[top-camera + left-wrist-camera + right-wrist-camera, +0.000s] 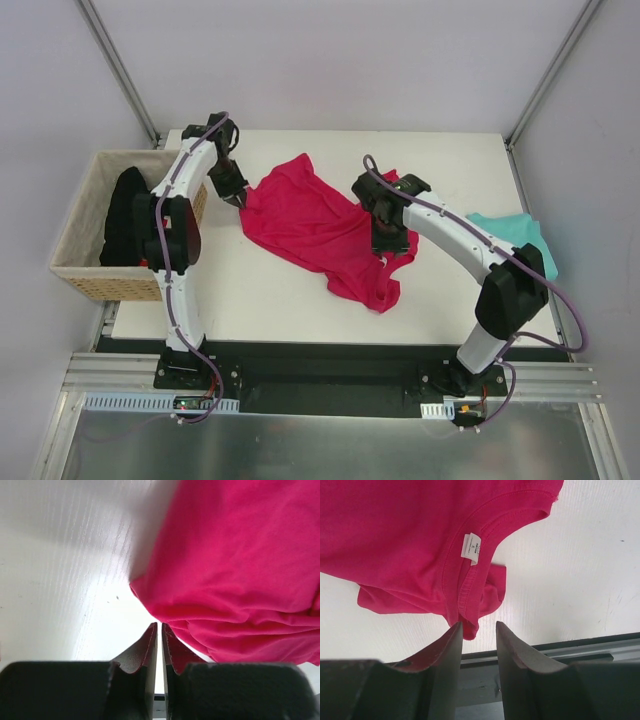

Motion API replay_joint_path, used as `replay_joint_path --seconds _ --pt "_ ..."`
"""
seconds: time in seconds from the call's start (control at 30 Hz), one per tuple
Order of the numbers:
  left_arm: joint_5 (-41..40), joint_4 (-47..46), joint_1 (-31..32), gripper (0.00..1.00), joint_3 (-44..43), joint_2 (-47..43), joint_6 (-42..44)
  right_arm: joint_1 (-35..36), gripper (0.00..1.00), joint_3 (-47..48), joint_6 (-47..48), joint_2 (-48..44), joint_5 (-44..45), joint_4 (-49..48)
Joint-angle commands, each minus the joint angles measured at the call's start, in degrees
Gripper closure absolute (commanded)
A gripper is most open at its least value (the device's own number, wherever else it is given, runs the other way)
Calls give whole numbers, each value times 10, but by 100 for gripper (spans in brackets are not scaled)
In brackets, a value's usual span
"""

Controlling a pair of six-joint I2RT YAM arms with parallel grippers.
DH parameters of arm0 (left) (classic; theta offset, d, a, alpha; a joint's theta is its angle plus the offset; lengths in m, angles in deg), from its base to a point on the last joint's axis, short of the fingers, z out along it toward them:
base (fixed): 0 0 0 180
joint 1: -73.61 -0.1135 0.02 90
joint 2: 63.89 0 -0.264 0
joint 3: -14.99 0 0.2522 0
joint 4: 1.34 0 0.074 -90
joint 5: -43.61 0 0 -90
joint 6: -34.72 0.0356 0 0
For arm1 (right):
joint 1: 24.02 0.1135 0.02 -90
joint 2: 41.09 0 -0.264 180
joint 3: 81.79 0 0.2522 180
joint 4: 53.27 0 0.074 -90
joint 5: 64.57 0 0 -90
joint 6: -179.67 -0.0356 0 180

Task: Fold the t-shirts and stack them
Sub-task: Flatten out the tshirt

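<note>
The crimson-pink t-shirt (310, 225) lies crumpled and spread across the middle of the table. In the right wrist view the t-shirt (395, 540) shows its collar and white neck label (471, 548). My right gripper (392, 240) hangs over the shirt's near right part. The right gripper (477, 625) is open, with a fold of collar just at its left fingertip, not pinched. My left gripper (238, 197) is at the shirt's left edge. Its jaws (159, 625) stand a narrow slit apart with nothing between them, the pink cloth (240, 555) just beyond. The teal t-shirt (515, 235) lies at the right edge, partly behind my right arm.
A woven wicker basket (85, 215) stands off the table's left side with dark cloth (125, 225) in it. Bare white table (270, 300) shows in front of the pink shirt. The table's black front rail (570, 647) runs close beyond the right gripper.
</note>
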Motion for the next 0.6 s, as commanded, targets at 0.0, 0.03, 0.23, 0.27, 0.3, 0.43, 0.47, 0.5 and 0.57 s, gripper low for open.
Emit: replay_joint_path --seconds 0.0,0.03,0.23,0.27,0.3,0.43,0.47,0.5,0.57 --pt "-25 4 -1 92 -12 -64 -26 -5 64 3 16 -23 -6 -5" --pt "-27 4 -1 91 -15 -66 -28 -7 64 5 17 -24 -6 -5" --pt "-13 3 -1 89 -54 -54 -29 -17 64 11 24 -22 -8 -6" --pt "-7 3 -1 89 -57 -45 -27 -19 64 12 24 -22 -9 -6" --pt "-4 5 0 89 -59 -40 -27 -20 64 13 24 -22 -10 -6" --pt "3 4 5 89 -73 -13 -22 -26 64 12 22 -22 -11 -4" --pt "4 4 8 89 -77 1 -20 -26 64 11 20 -22 -11 -3" --pt "8 4 8 89 -81 10 -20 -27 64 11 20 -22 -11 -3" --pt "12 4 8 89 -97 35 -19 -30 64 11 17 -21 -10 4"
